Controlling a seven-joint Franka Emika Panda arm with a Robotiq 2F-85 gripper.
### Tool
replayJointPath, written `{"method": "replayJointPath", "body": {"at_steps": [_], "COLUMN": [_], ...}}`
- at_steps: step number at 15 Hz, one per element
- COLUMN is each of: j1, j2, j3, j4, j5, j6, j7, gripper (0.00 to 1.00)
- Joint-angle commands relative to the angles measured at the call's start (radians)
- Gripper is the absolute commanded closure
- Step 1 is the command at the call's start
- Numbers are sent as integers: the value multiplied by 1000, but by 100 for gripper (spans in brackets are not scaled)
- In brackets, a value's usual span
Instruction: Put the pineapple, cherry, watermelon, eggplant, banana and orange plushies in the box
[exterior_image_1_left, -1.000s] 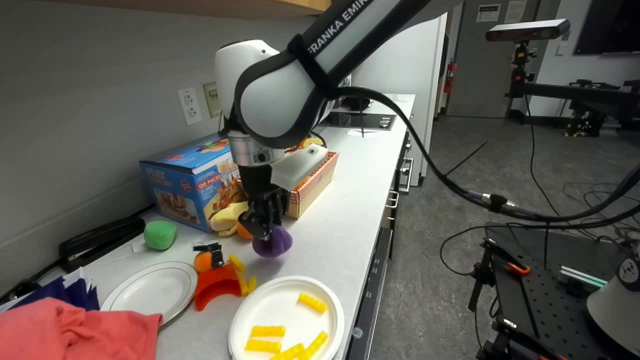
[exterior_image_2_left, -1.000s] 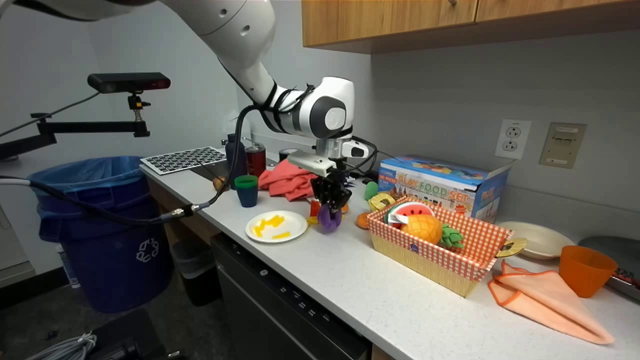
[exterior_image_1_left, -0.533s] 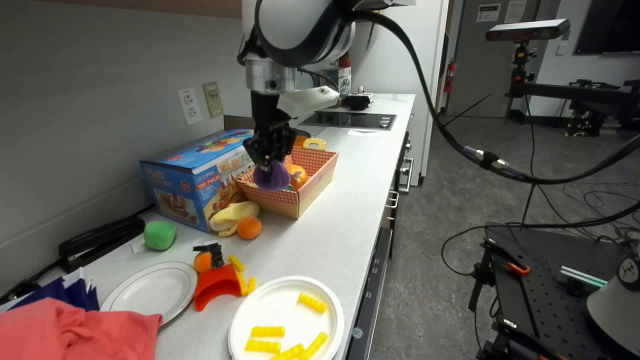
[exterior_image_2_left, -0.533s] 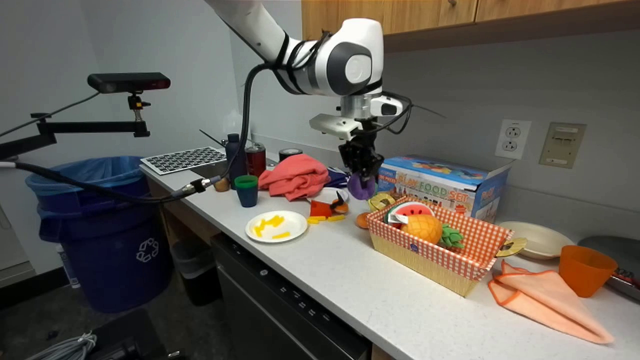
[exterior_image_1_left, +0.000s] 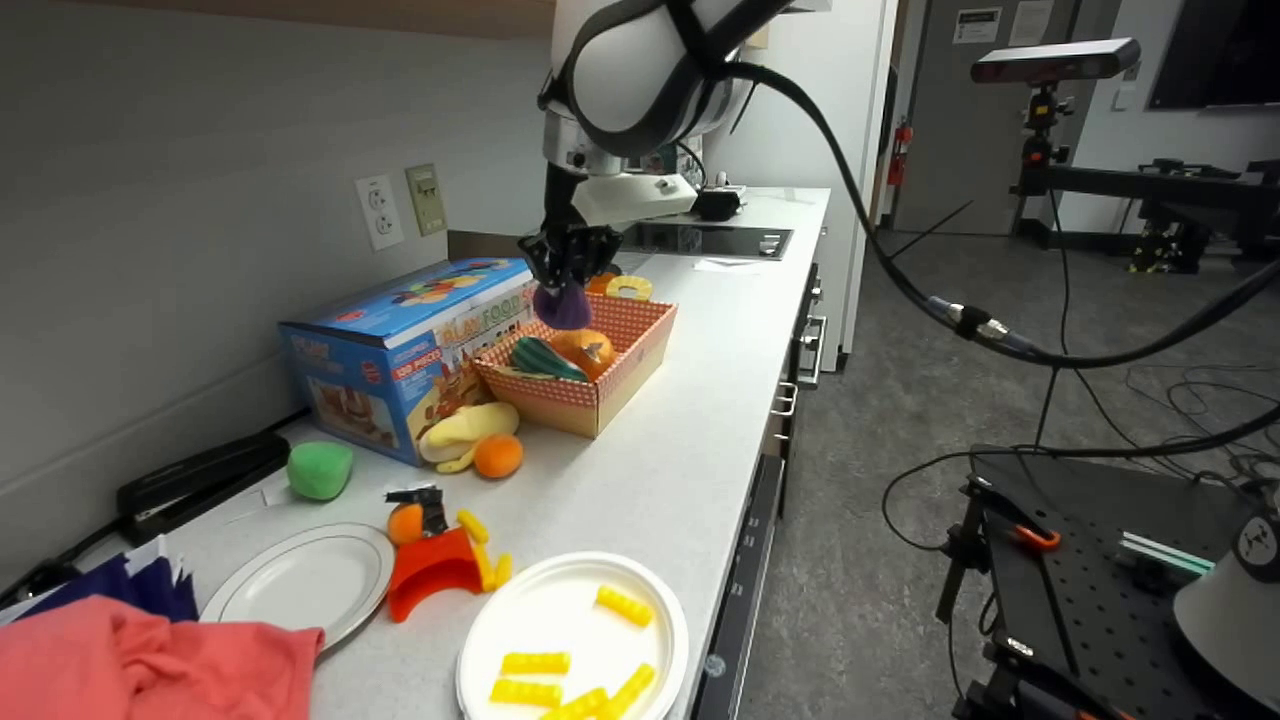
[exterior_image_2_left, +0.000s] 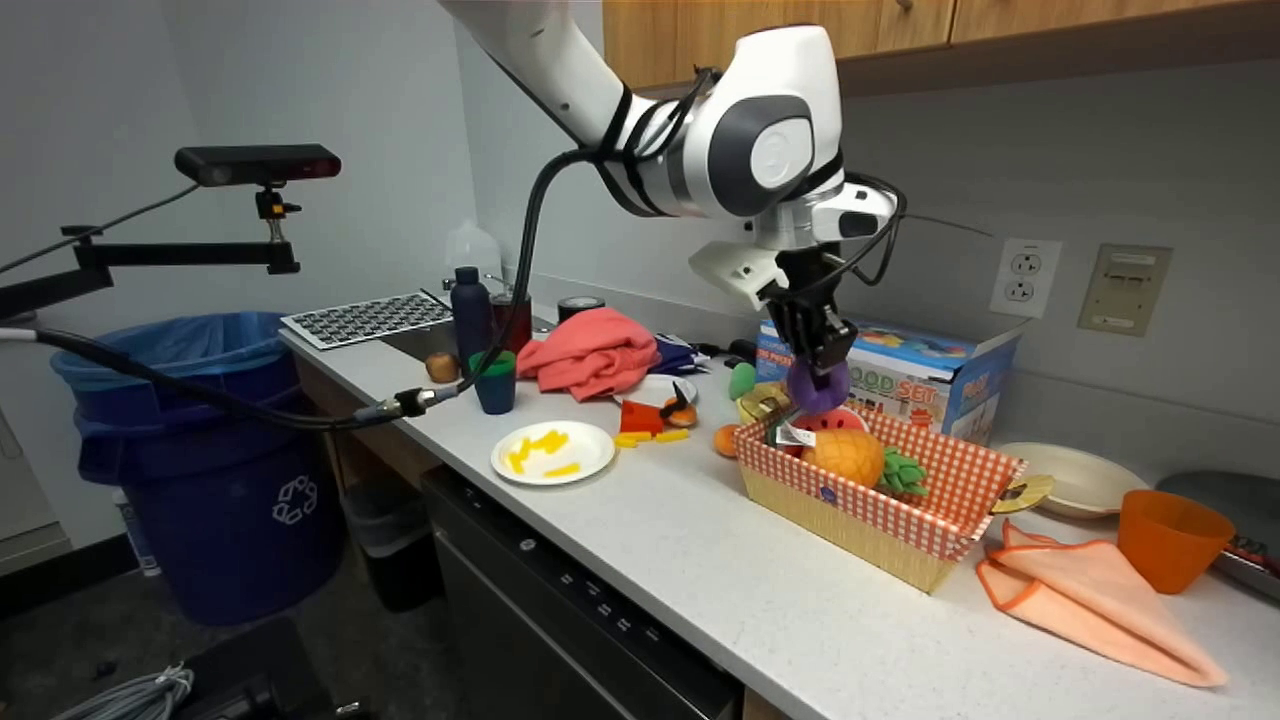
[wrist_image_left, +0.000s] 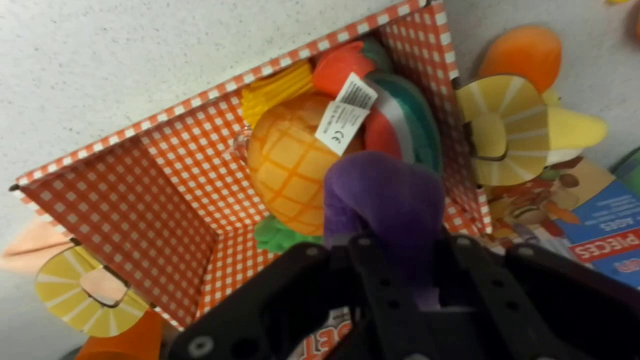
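My gripper (exterior_image_1_left: 570, 275) is shut on the purple eggplant (exterior_image_1_left: 563, 308) and holds it over the near-wall end of the red-checked box (exterior_image_1_left: 635, 380). In the wrist view the eggplant (wrist_image_left: 395, 195) sits between the fingers (wrist_image_left: 412, 245), above the pineapple and watermelon. The pineapple (wrist_image_left: 290, 170) and watermelon (wrist_image_left: 417, 120) lie in the box; a rounded red plush (wrist_image_left: 342, 67), perhaps the cherry, lies beside them. The yellow banana (exterior_image_1_left: 470, 430) and the orange (exterior_image_1_left: 498, 456) lie on the counter outside the box; both also show in the wrist view, the orange (wrist_image_left: 522, 57) and banana (wrist_image_left: 575, 130).
A blue printed cardboard box (exterior_image_1_left: 390, 350) stands behind against the wall. A green ball (exterior_image_1_left: 320, 470), plates (exterior_image_1_left: 570, 565), a red holder (exterior_image_1_left: 435, 570) and a coral cloth (exterior_image_1_left: 150, 660) lie on the counter. An orange cup (exterior_image_2_left: 1175, 540) and peach napkin (exterior_image_2_left: 1090, 600) are beyond the box.
My gripper has lifted the eggplant off the counter and carried it across to above the box. The orange, partly hidden before, now shows in full.
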Motion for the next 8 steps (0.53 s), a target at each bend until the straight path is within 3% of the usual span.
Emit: {"method": "replayJointPath", "body": {"at_steps": [1, 8], "j1": [20, 63], "j2": [35, 35], "j3": [-49, -101], "j4": [-11, -41], "j5": [-60, -129], "j6": [87, 199], "j7": [125, 257], "gripper": [49, 1]}}
